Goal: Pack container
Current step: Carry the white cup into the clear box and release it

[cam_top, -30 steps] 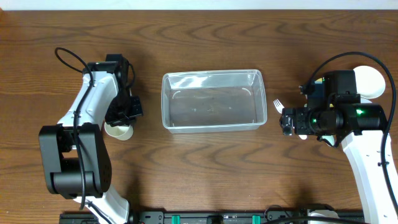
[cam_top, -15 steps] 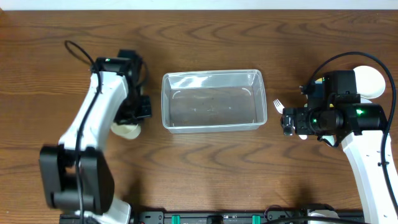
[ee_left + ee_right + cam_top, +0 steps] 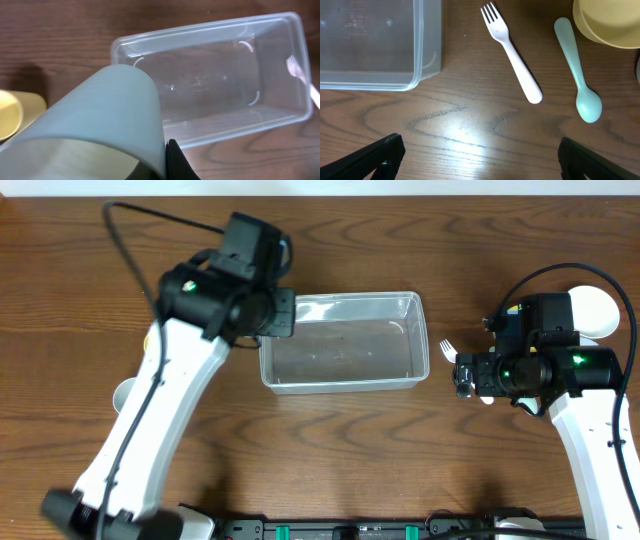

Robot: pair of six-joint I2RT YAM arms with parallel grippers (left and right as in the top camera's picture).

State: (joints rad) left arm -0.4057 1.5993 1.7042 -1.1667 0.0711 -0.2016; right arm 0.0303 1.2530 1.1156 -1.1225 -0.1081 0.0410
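Overhead showed the container [image 3: 340, 350] in the middle of the wooden table [image 3: 330, 470], long side running left-right. Left gripper [image 3: 167, 157] was pinched on the wall of a pale cup [image 3: 100, 115], held tilted over the container's left end. Right gripper [image 3: 480, 155] was spread wide over the wood just right of the container, near a white fork [image 3: 512, 55], teal spoon [image 3: 575, 70] and yellow bowl [image 3: 607, 22].
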